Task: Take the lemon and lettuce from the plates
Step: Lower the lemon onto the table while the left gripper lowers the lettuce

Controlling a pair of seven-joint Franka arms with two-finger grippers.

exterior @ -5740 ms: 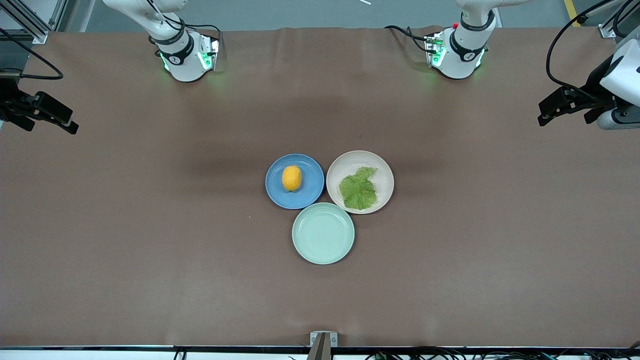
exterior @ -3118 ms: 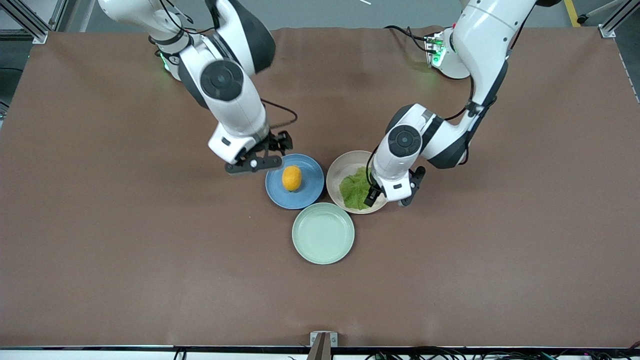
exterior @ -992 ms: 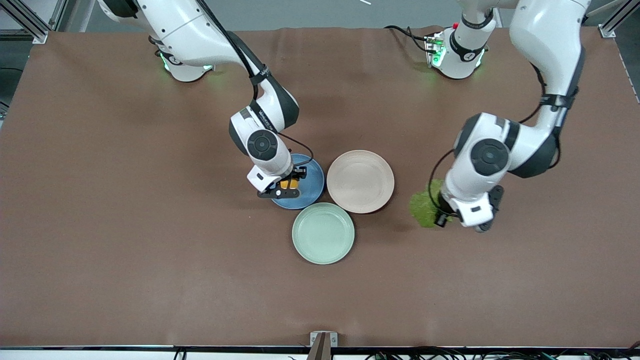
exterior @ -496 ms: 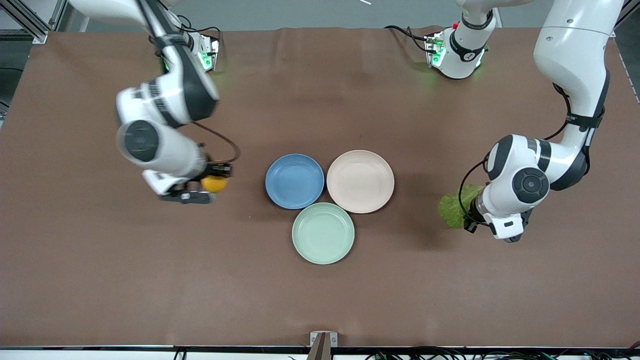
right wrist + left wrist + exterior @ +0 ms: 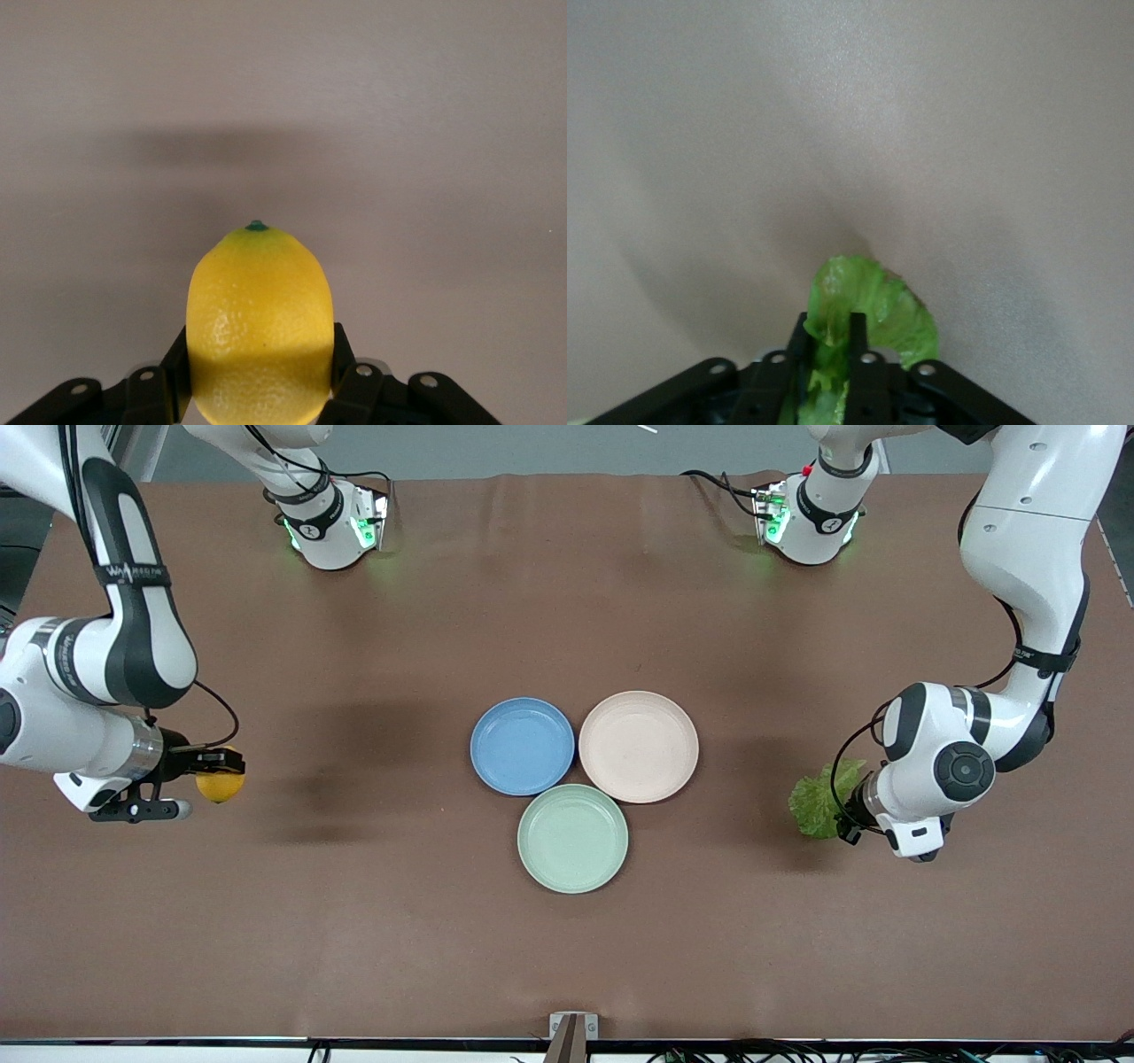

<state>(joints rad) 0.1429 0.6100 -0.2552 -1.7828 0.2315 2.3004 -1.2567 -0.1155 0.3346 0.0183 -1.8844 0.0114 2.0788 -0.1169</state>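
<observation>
Front view: right gripper [image 5: 208, 786] at the frame's left edge, mid-height, over bare worktop [image 5: 354, 921] well apart from the plates. Its fingers pinch the lemon [image 5: 220, 786], which shows as a yellow spot at the tip.

Left gripper [image 5: 842, 815] at right of frame, a little below mid-height, also over bare worktop. Its fingers pinch the lettuce [image 5: 819, 802]; the leaf hangs crumpled on the side toward the plates.

Three plates sit at frame centre, touching or nearly so. Blue plate [image 5: 522, 745] and beige plate [image 5: 638, 747] lie side by side, blue toward the right arm's end. Green plate [image 5: 572, 838] lies below them in the frame, nearer the camera. All three are bare.

Right wrist view: lemon [image 5: 260, 323] fills the lower middle, green nub upward, black fingers [image 5: 341, 350] clamped on both flanks. Plain worktop above it, with a band of shadow.

Left wrist view: lettuce [image 5: 864, 314] at lower centre, folded and squeezed between two narrow black fingers [image 5: 857, 341], a lobe curling out past them. Its shadow lies on the worktop.
</observation>
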